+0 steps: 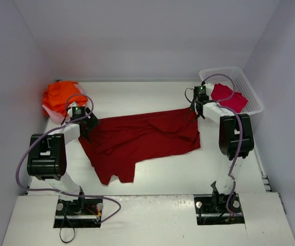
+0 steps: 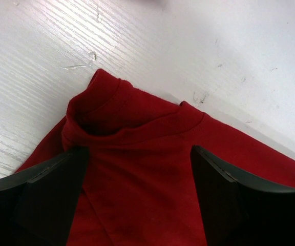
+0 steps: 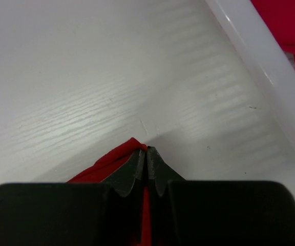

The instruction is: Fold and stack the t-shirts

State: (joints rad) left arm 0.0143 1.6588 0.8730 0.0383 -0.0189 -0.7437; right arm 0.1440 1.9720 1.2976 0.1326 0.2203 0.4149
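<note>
The dark red t-shirt (image 1: 142, 138) lies spread out in the middle of the desk (image 1: 163, 177), rumpled and folded in half lengthwise, its long side running from left to right and one flap reaching toward the near edge. At its left end the left fingers (image 1: 87, 124) stand wide apart just over the cloth, one on either side of a small humped fold at the shirt's edge (image 2: 111, 110), gripping nothing. At the far right corner of the same shirt the right fingers (image 3: 146, 156) are pressed tight together on a pinch of the red cloth, which shows between and beside the tips, low against the white surface. Well apart from this, bright orange shirts (image 1: 59, 96) sit in a loose heap at the far left corner of the desk. At the far right stands a white lattice basket (image 1: 251, 92), just beyond the right arm, with a crimson shirt (image 1: 228, 97) bundled inside it.
</note>
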